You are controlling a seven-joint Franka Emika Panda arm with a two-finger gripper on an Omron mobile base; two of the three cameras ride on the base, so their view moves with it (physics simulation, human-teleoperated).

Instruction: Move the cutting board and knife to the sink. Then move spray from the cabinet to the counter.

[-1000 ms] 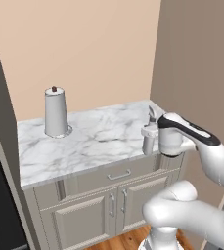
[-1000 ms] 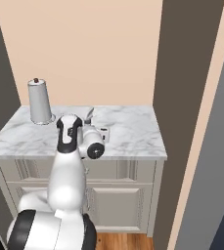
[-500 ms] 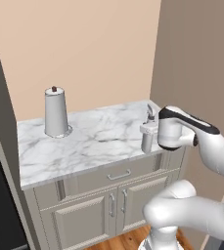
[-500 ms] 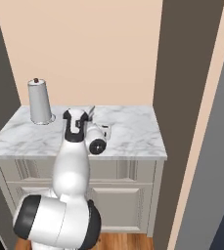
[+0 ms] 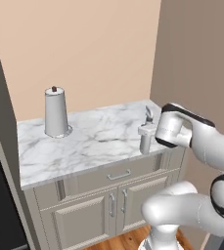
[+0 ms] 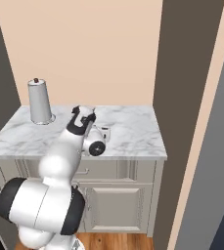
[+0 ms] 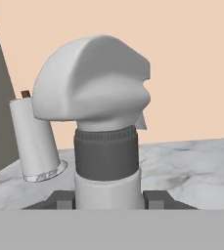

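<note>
The robot's gripper point(image 7: 108, 199) is clamped on the lower body of the white spray bottle point(image 7: 103, 122), its two dark fingertips point(image 7: 62, 199) pressed against either side of the bottle, whose trigger head rises directly ahead of the hand camera. From the left base camera, the spray bottle point(image 5: 146, 135) stands upright at the front right of the white marble counter point(image 5: 84, 141), held at the end of the arm reaching in from the right. A white paper-towel roll point(image 5: 56, 112) stands well apart at the counter's back left, near the peach wall.
</note>
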